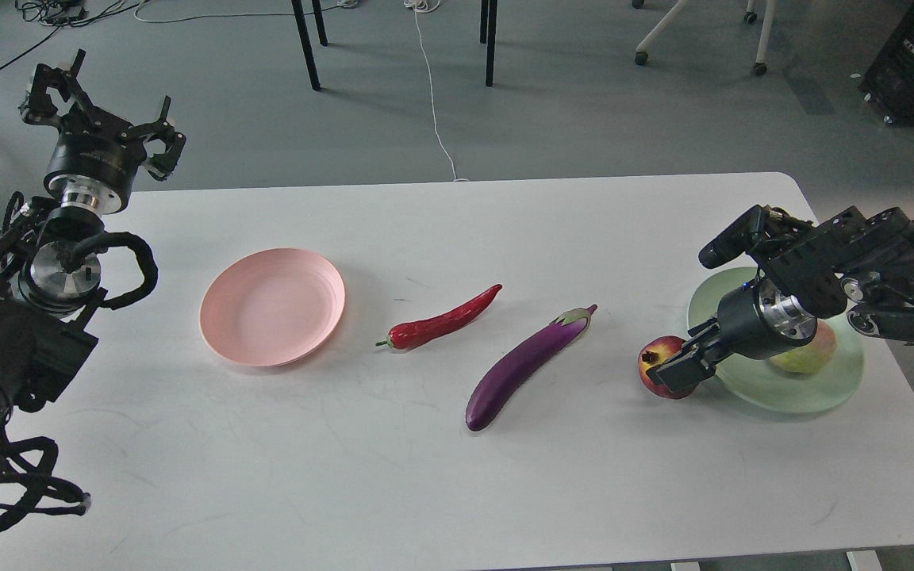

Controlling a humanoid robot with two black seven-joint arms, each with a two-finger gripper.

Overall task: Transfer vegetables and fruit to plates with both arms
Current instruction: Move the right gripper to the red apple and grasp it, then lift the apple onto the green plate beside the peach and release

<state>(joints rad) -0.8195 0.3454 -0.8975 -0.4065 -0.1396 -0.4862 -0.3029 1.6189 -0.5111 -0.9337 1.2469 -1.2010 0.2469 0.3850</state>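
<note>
White matte worktop (425, 492): glossy curved chili (441, 320) and long purple eggplant (524, 366) mid-surface, pink ringed plate (272, 306) bare. Bumpy yellow-green ball (810, 355) on green plate (782, 388). Right tool (675, 371) clasps round pomegranate (658, 361) beside plate rim; left tool (100, 107) raised, fingers spread wide.

We see a white desk (441, 476) with rounded corners. On it, toward our left, lies a pink plate (272, 306). Near the middle lie a red chili (443, 321) and, just right of it, a purple eggplant (524, 366), both slanting. Farther right a pomegranate (657, 358) sits just beside a green plate (806, 390) near the desk's right edge.
</note>
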